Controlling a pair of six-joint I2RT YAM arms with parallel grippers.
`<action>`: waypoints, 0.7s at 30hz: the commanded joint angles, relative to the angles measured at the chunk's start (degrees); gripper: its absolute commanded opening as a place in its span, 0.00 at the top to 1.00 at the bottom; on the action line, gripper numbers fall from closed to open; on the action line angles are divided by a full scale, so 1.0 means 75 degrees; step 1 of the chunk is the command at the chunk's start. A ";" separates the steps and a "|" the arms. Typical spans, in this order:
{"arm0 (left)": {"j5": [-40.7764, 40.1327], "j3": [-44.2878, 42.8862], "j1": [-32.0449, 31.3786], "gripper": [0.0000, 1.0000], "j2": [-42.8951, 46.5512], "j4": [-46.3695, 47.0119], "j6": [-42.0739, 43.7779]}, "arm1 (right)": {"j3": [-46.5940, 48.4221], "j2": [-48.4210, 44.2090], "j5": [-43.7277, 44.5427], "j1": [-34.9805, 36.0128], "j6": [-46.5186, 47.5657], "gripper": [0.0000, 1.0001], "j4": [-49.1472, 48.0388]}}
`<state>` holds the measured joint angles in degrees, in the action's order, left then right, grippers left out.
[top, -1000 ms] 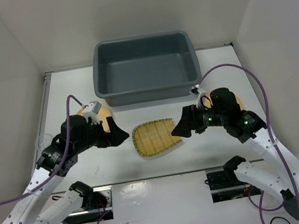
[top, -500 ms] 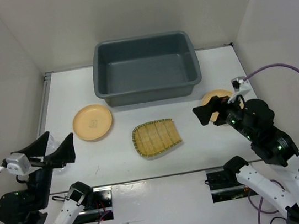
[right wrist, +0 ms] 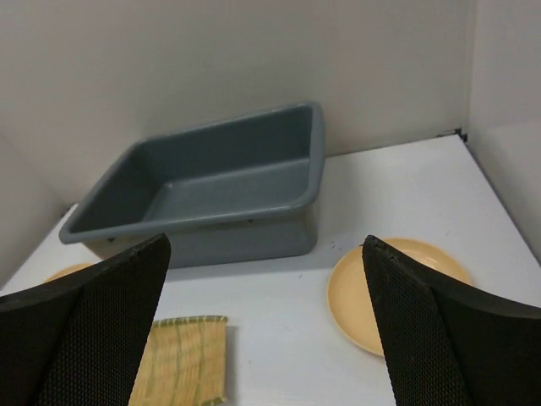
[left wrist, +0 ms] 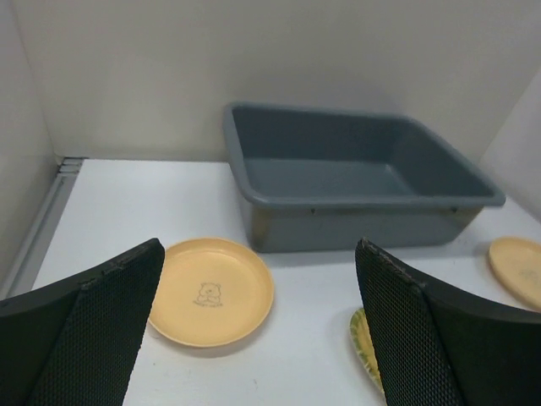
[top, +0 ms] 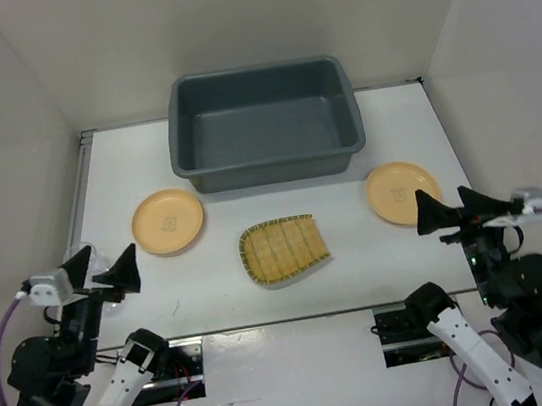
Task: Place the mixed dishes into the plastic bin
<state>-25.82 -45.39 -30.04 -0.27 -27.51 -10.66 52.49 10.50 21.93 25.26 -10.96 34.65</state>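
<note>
Seeing only a sliver of slatted tray point(left wrist: 363, 351) behind left hand point(top: 103, 265) on its cam. I count two plates, left plate point(top: 168, 221) and right plate point(top: 403, 191), one tray, on counter point(top: 360, 261) before bin point(top: 271, 170). Right hand point(top: 454, 210) and left both spread.

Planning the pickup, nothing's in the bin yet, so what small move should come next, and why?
Probably reach the open left claw forward and down toward the left plate: it lies flat just ahead of that claw, and the bin holds nothing.

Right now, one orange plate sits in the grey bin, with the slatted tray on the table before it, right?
No: the top view shows the grey bin empty; one plate lies left, the other plate right, of the slatted tray.
</note>
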 commanded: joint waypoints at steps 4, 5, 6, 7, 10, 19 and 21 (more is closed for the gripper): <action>0.0808 0.1432 0.0045 0.00 0.0915 0.1334 0.0578 | -0.1280 -0.1774 0.1529 0.0265 -0.0311 0.02 -0.0928; 0.0934 0.1782 0.0045 0.00 0.0915 0.1521 0.0751 | -0.1361 -0.1775 0.1343 0.0149 0.0005 0.02 -0.1057; 0.1214 0.2076 0.0045 0.00 0.0915 0.2196 0.1344 | -0.1443 -0.1775 0.0982 0.0055 0.0507 0.02 -0.1336; 0.1437 0.2357 0.0045 0.00 0.0915 0.2528 0.1803 | -0.1514 -0.1706 0.0908 0.0054 0.0512 0.02 -0.1444; 0.1582 0.3400 0.0045 0.00 0.0915 0.3104 0.2522 | -0.1970 -0.1787 0.0802 0.0054 0.0512 0.02 -0.1644; -0.1079 0.5876 0.0045 0.00 0.0915 0.3280 0.0565 | -0.2873 -0.1717 0.0404 0.0054 0.0501 0.02 -0.2229; -0.1836 0.5946 0.0045 0.00 0.0915 0.3281 0.0438 | -0.2874 -0.1717 0.0473 0.0054 0.0501 0.02 -0.2393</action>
<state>-28.95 -1.74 -30.04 -0.54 -9.04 -2.44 31.38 0.43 25.21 25.85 -7.60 22.52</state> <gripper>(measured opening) 1.001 0.986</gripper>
